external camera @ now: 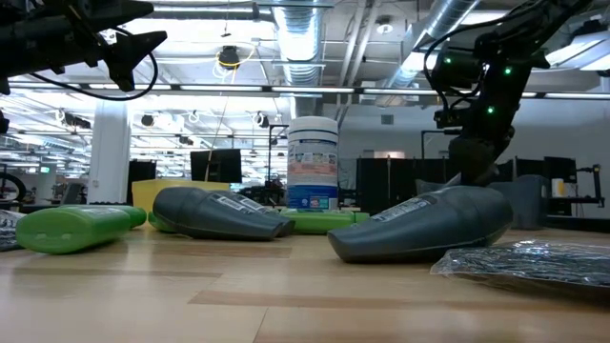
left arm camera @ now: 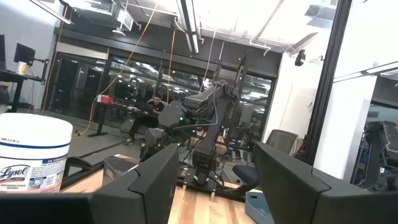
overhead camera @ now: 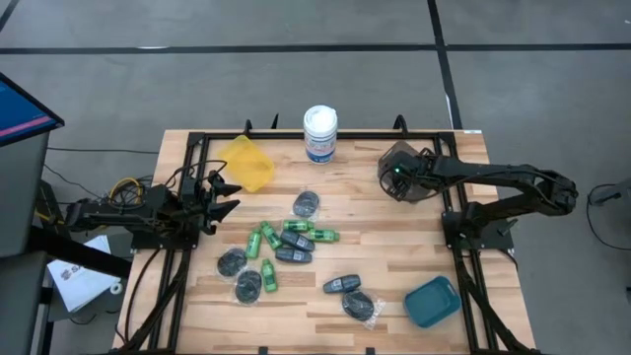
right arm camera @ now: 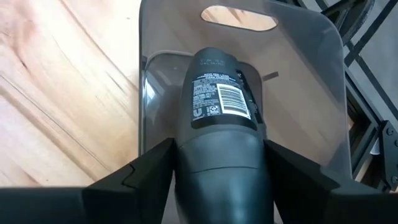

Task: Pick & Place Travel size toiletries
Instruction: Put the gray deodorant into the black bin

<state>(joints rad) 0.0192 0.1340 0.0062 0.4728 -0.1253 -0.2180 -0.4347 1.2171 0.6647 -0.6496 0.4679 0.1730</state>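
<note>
The toiletries lie loose mid-table: green mini bottles (overhead camera: 261, 238), dark blue-grey bottles (overhead camera: 294, 254), and wrapped dark discs (overhead camera: 307, 204). My right gripper (overhead camera: 396, 177) hangs over the brown bin (overhead camera: 409, 173) at the far right and is shut on one dark blue-grey bottle (right arm camera: 221, 124). My left gripper (overhead camera: 223, 193) is open and waits above the table's left edge, touching nothing; its spread fingers show in the left wrist view (left arm camera: 217, 186). My right gripper (right arm camera: 221, 180) pinches the dark bottle between its two fingers (right arm camera: 152, 171), one on each side of the bottle's near half (right arm camera: 217, 165). It comes from above, pointing down. The bottle's barcode end (right arm camera: 217, 93) points into the brown bin (right arm camera: 311, 93); whether it touches the floor I cannot tell.
A yellow bin (overhead camera: 246, 163) and a white tub with a blue label (overhead camera: 319, 133) stand along the far edge. A teal bin (overhead camera: 432, 301) sits at the near right. Black frame rails border the table. Bare wood lies between the pile and the brown bin.
</note>
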